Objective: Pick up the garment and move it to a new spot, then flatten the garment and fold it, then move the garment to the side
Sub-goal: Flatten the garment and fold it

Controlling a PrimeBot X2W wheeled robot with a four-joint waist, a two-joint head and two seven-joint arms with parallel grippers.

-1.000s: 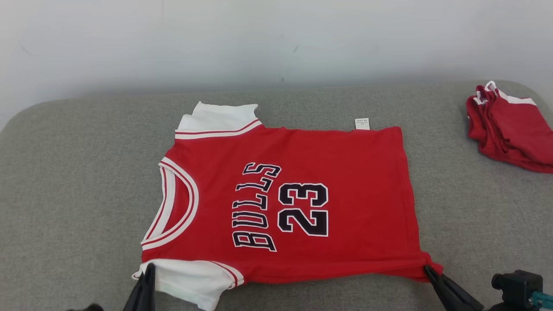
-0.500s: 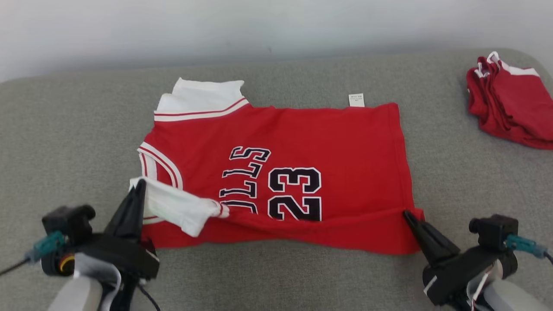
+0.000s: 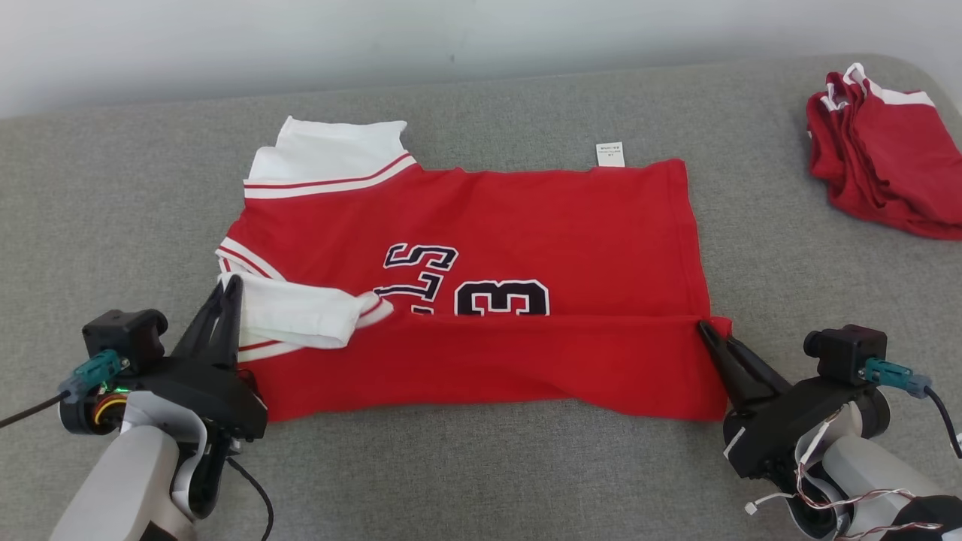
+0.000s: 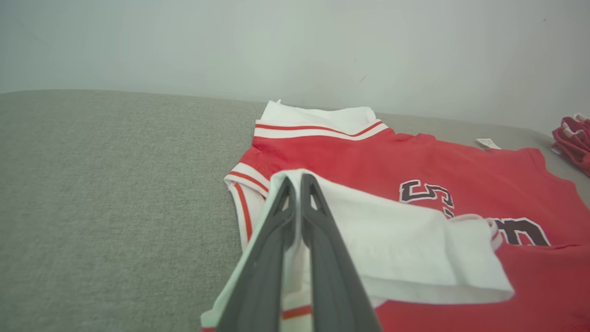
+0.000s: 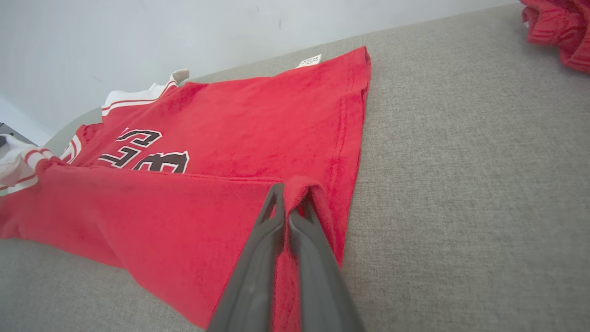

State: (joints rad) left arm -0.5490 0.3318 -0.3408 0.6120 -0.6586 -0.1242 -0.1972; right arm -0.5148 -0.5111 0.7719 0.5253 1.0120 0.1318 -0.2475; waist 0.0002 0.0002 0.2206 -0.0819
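"On the grey cushion (image 3: pixel 466 466), about the middle — is that red jersey (image 3: pixel 541 218) held?"

"Both ends. The left gripper (image 3: pixel 232 282) pinches the near white sleeve (image 3: pixel 301 315), the right gripper (image 3: pixel 703 326) clamps the near right hem corner (image 3: pixel 720 324) — near edge folded over the lettering (image 3: pixel 421 259)."

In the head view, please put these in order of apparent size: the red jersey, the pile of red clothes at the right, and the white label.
1. red jersey, by far the largest
2. pile of red clothes, partly cut off by the picture's edge
3. white label, the smallest
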